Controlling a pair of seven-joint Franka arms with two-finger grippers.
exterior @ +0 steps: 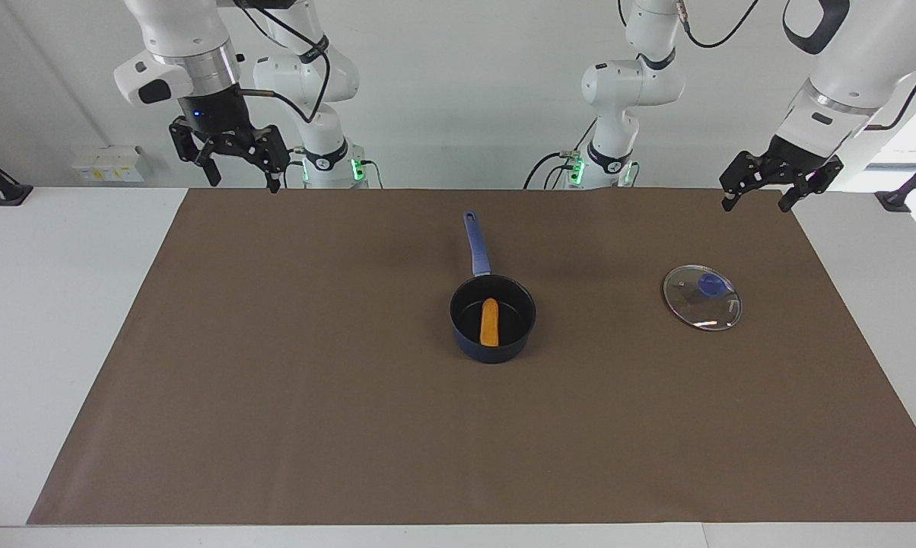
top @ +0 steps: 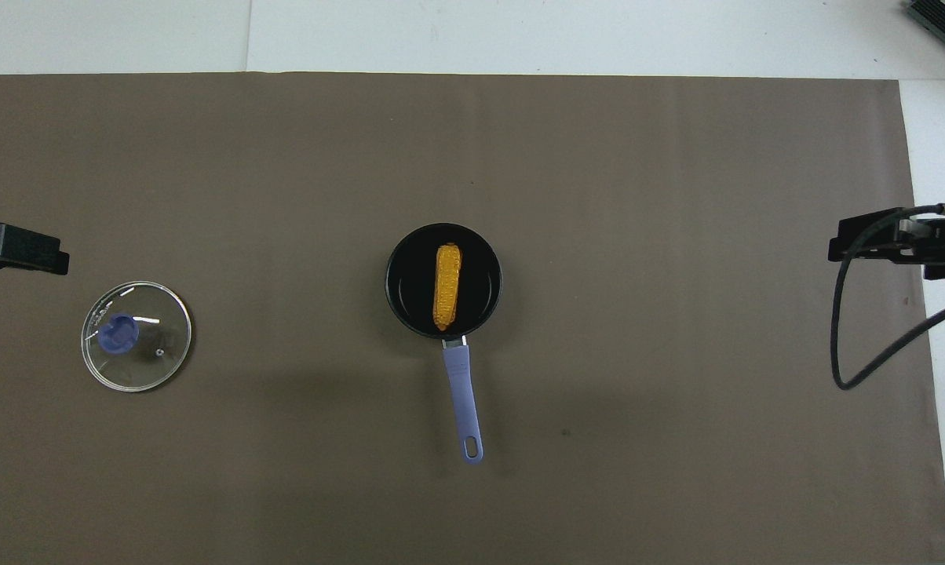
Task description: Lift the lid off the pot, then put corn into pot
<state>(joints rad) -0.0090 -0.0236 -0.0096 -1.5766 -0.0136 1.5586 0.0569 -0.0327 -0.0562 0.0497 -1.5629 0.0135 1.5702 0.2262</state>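
The dark blue pot stands uncovered at the middle of the brown mat, its long handle pointing toward the robots. The orange-yellow corn lies inside it, and it also shows in the overhead view in the pot. The glass lid with its blue knob lies flat on the mat toward the left arm's end, also seen from overhead. My left gripper hangs open and empty above the mat's edge near the lid. My right gripper is open, empty and raised at the right arm's end.
The brown mat covers most of the white table. A black cable loops down from the right arm over the mat's edge. A small white box sits at the wall past the right arm's end.
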